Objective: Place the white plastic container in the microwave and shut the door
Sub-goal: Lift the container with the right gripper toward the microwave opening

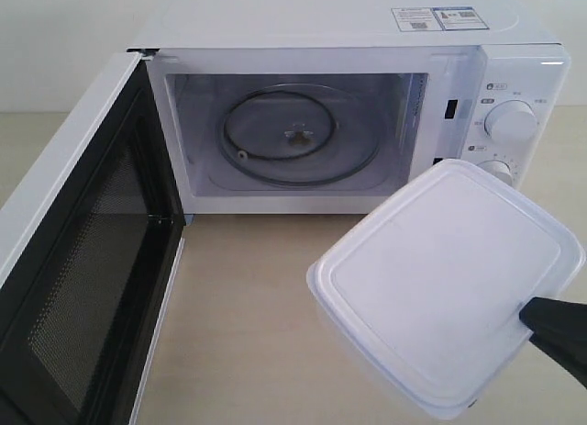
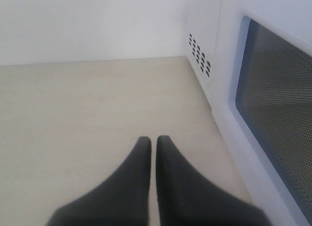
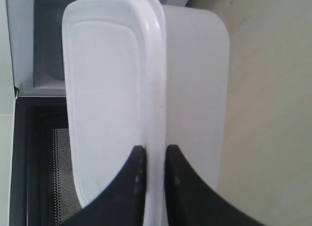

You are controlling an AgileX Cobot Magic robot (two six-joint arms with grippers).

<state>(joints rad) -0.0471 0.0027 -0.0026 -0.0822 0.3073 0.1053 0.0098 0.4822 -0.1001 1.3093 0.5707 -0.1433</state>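
Right claw (image 3: pixel 152 150) pinches the box (image 1: pixel 445 287) at its rim — open oven (image 1: pixel 275 21) lies upper left; left claw (image 2: pixel 153 140) pressed together.

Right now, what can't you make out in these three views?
Exterior view: the translucent-white rectangular plastic container is closed, so its contents are hidden.
Exterior view: the lower round white dial sits mostly behind the container.
Exterior view: print on the stickers atop the white boxy microwave is too small.
Exterior view: the white door with dark mesh window shows only its inner face; handle unseen.
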